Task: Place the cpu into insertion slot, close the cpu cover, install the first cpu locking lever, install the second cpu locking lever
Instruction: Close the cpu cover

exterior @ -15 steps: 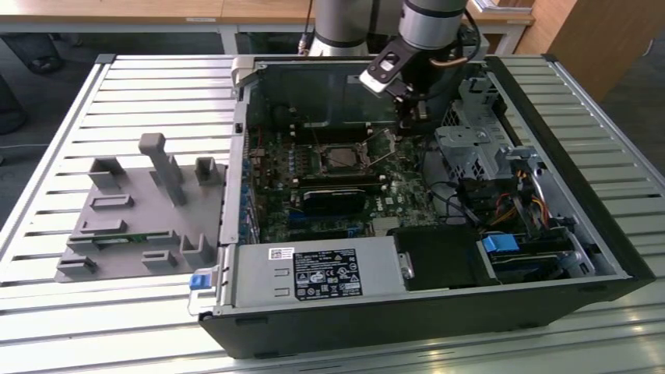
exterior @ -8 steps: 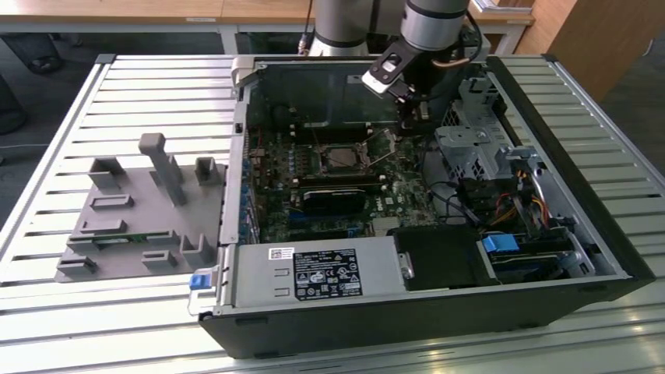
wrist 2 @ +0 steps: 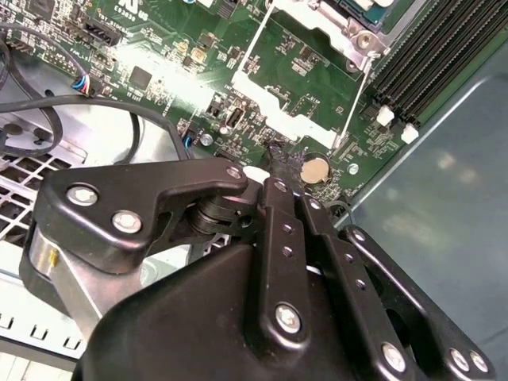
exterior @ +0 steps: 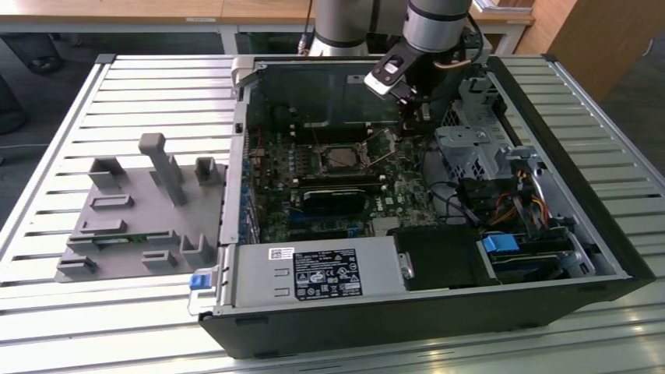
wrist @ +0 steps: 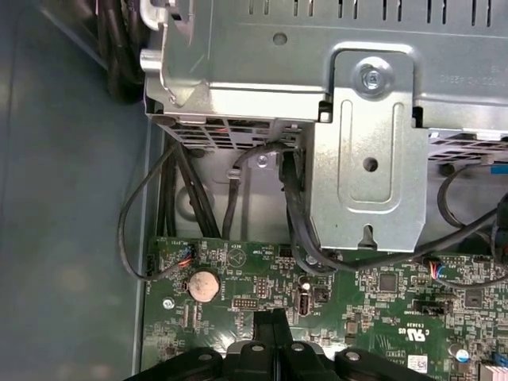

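The insertion slot (exterior: pixel 341 160) sits central on the motherboard (wrist 2: pixel 167 40), one wire locking lever (wrist 2: pixel 355 99) standing free. Near it the gripper (wrist 2: pixel 277 152) hovers low, fingers pinched together on nothing, beside a coin battery (wrist 2: pixel 316 168). Any drift could scrape board components or snag the lever.

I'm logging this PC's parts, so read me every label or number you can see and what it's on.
The power supply label: print too small to read.
The motherboard, first wrist view: markings too small.
The metal drive cage: stamp too faint.
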Controlling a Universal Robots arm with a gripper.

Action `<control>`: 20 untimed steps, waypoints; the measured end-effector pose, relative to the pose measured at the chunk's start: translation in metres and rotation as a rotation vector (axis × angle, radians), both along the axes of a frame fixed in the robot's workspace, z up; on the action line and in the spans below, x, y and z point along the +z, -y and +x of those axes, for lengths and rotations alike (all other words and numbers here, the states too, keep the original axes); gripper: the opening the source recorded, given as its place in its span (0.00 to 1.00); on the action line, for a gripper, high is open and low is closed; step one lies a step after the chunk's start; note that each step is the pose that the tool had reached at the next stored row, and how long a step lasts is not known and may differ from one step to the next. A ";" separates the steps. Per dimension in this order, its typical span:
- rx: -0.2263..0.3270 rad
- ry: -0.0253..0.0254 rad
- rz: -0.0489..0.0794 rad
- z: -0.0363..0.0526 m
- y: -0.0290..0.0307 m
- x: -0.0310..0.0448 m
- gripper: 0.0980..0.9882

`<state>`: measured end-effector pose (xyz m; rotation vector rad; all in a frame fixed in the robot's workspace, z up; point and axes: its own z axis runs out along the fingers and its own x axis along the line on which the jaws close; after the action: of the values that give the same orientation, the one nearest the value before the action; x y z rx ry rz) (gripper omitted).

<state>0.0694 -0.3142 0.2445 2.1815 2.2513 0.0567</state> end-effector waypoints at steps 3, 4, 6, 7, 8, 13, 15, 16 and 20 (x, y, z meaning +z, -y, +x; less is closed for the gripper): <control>0.000 -0.0003 0.000 0.0004 -0.0007 -0.0019 0.01; 0.000 -0.0005 0.000 0.0005 -0.0009 -0.0026 0.01; 0.000 -0.0008 -0.001 0.0007 -0.0010 -0.0044 0.01; 0.000 -0.0010 -0.001 0.0007 -0.0010 -0.0054 0.01; 0.000 -0.0011 -0.001 0.0007 -0.0010 -0.0064 0.01; 0.000 -0.0014 -0.001 -0.0003 -0.0010 -0.0086 0.01; 0.000 -0.0013 -0.001 -0.0022 -0.0011 -0.0089 0.01; 0.000 -0.0014 -0.001 -0.0033 -0.0010 -0.0089 0.01; 0.000 -0.0014 -0.001 -0.0096 -0.0010 -0.0094 0.01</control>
<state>0.0598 -0.3132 0.2351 2.1816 2.2518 0.0542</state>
